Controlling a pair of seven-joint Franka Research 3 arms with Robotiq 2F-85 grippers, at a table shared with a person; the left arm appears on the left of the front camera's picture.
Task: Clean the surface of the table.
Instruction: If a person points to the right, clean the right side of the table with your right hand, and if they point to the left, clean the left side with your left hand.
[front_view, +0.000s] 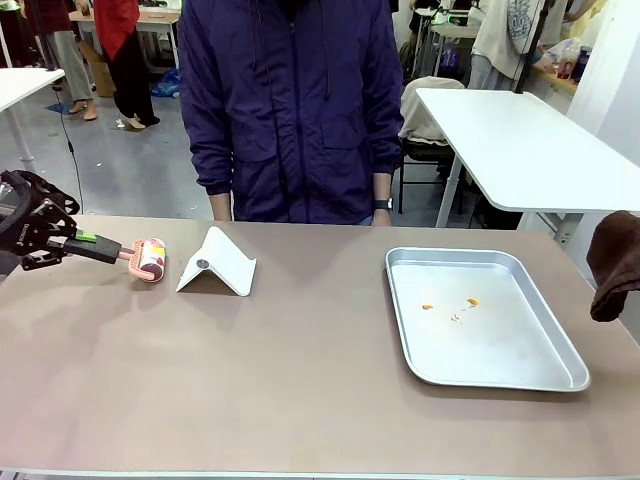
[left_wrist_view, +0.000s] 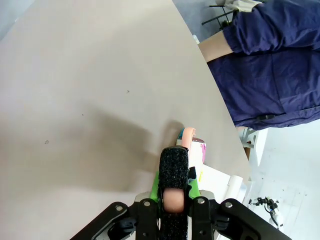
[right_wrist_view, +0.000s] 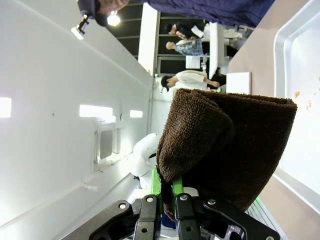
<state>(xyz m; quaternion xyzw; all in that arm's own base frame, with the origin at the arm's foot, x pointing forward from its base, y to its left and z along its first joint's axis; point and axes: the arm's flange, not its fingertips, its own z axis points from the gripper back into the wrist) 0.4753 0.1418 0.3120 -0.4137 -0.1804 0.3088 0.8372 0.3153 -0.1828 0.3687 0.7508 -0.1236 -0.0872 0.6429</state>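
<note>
Tan counter (front_view: 300, 400) carries the steel tray (front_view: 500, 386), and the left end effector (front_view: 100, 246), clamped on a lint roller (front_view: 150, 258) far left of the tray, could knock the white stand (front_view: 220, 265) between them, while the right end effector (right_wrist_view: 166, 189) grips a brown cloth (right_wrist_view: 225, 145); the counter's long axis runs left-right.
</note>
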